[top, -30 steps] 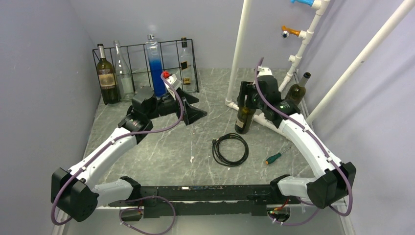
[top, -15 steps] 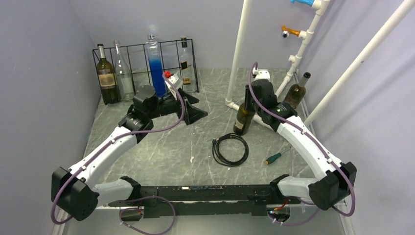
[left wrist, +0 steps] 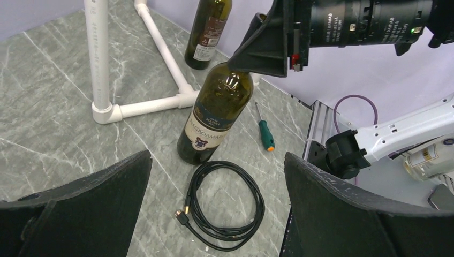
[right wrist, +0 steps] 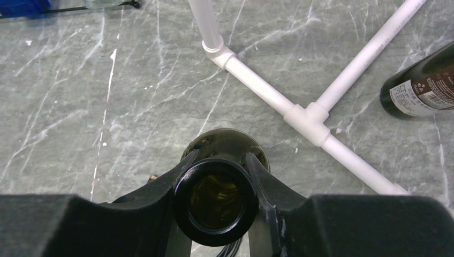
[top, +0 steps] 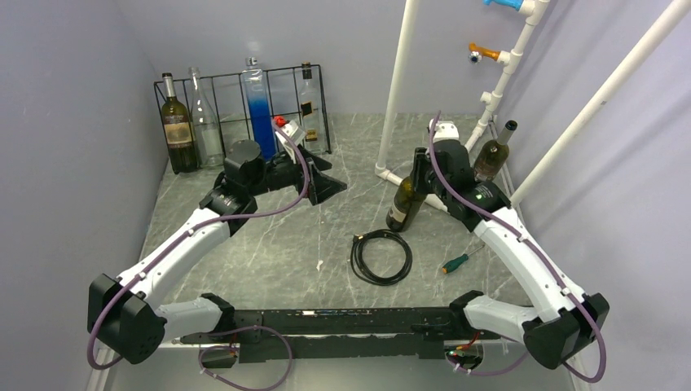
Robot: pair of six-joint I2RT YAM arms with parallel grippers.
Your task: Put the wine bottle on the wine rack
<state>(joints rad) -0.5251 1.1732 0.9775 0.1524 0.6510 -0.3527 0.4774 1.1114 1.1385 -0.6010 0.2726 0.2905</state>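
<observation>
The wine bottle [top: 402, 205], dark green with a cream label, leans in the middle of the table with its neck tipped right. My right gripper [top: 418, 173] is shut on that neck. In the right wrist view its fingers [right wrist: 267, 187] clamp both sides just below the open mouth of the wine bottle [right wrist: 216, 201]. The left wrist view shows the wine bottle [left wrist: 214, 120] tilted, its base low at the table. The wine rack [top: 224, 77], a black wire frame, stands at the back left with several bottles in it. My left gripper [top: 326, 175] hangs open and empty before the rack.
A coiled black cable [top: 381, 257] and a green-handled screwdriver [top: 455, 263] lie near the bottle's base. A white pipe frame [top: 397, 90] rises behind it, with floor pipes [right wrist: 305, 110]. A second dark bottle [top: 493, 155] stands by the right wall.
My right gripper has shut on the bottle's neck. The bottle went from upright to leaning, its neck pulled right with the wrist. The left arm barely shifted.
</observation>
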